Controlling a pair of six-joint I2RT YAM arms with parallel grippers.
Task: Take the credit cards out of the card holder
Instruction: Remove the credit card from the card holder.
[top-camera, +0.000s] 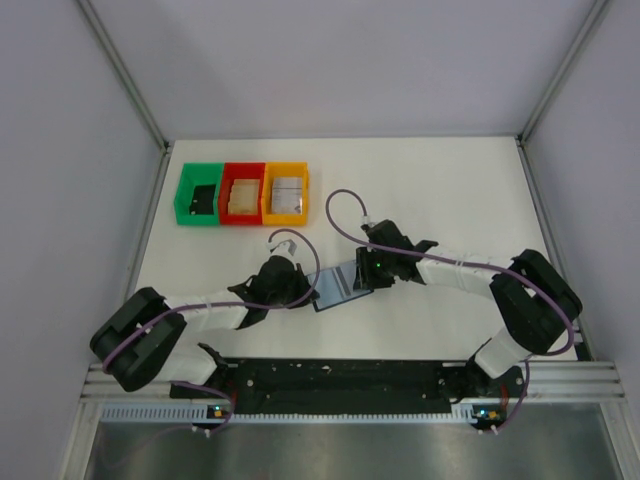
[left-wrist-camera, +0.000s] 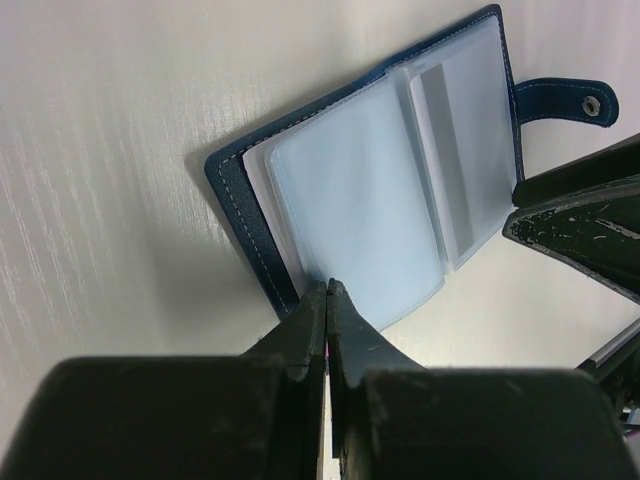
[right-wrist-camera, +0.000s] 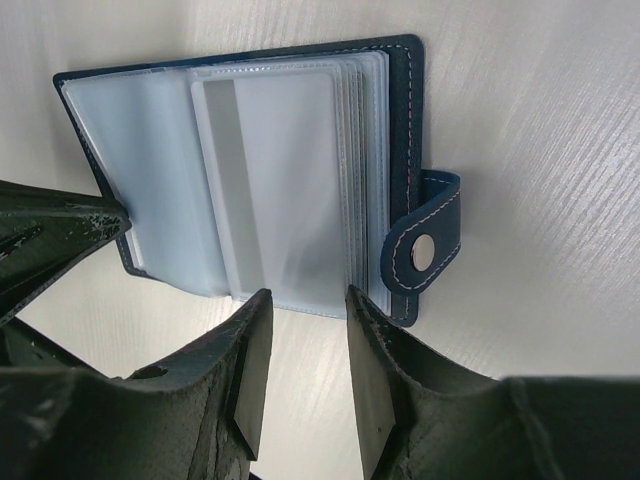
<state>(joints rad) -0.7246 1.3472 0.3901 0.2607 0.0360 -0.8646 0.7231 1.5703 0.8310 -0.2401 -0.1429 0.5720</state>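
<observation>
The dark blue card holder (top-camera: 335, 285) lies open on the white table between both arms, its clear sleeves fanned out and its snap tab (right-wrist-camera: 425, 250) off to one side. A pale credit card (right-wrist-camera: 280, 180) sits inside the top sleeve and shows again in the left wrist view (left-wrist-camera: 462, 150). My left gripper (left-wrist-camera: 328, 285) is shut, its tips resting on the corner of the holder's other sleeve (left-wrist-camera: 350, 200). My right gripper (right-wrist-camera: 305, 295) is partly open at the card sleeve's edge.
Green (top-camera: 198, 195), red (top-camera: 241, 193) and orange (top-camera: 285, 192) bins stand in a row at the back left of the table. Grey walls close the table in on three sides. The arms' mounting rail (top-camera: 340, 380) runs along the near edge.
</observation>
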